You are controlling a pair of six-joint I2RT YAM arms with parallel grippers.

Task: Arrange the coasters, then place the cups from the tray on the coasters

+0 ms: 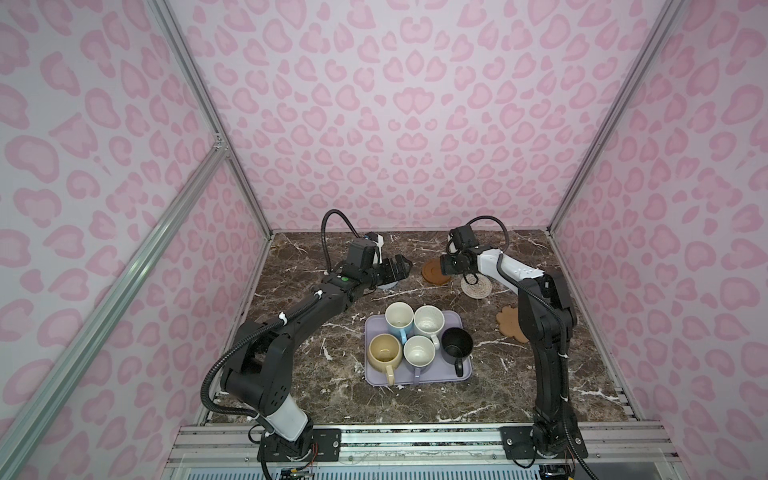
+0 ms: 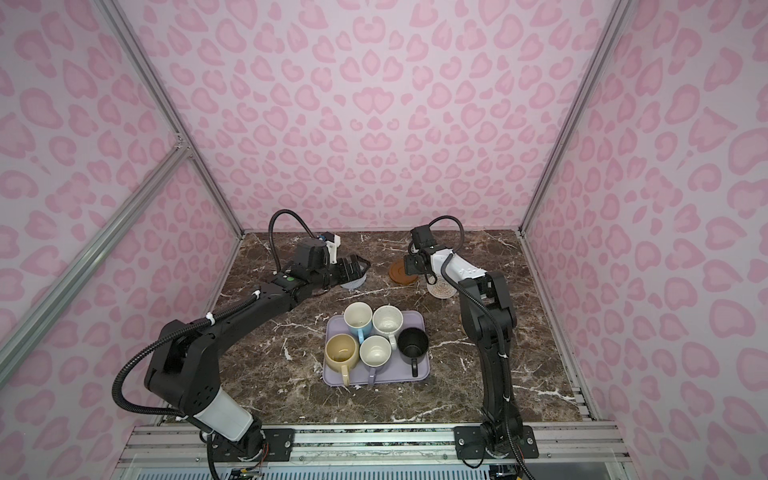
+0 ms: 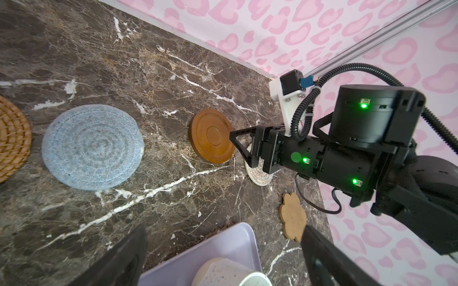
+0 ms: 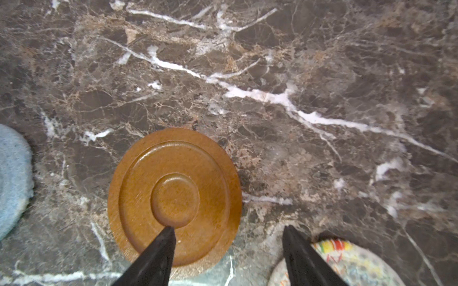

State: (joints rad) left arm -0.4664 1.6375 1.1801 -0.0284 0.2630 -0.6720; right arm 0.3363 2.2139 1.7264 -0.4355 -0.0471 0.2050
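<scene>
The lavender tray (image 1: 466, 370) holds the cups: light blue (image 1: 399, 318), speckled white (image 1: 429, 321), pale yellow (image 1: 384, 353), lavender (image 1: 419, 351) and black (image 1: 456, 344). Behind it lie the coasters: brown disc (image 4: 174, 195), beige woven disc (image 1: 476, 287), grey-blue disc (image 3: 93, 147) and orange rattan disc (image 3: 12, 138); the cork paw lies to the right of the tray. My right gripper (image 4: 228, 229) is open and empty, low over the table, one finger over the brown disc, the other by the beige disc. My left gripper (image 3: 223, 250) is open and empty above the grey-blue disc, which it mostly hides in both top views.
Pink patterned walls with aluminium posts (image 1: 232, 166) enclose the dark marble table (image 1: 316, 374) on three sides. The right arm's elbow (image 1: 544, 316) stands over the cork paw's right edge. The arm bases sit on the front rail (image 1: 415, 444).
</scene>
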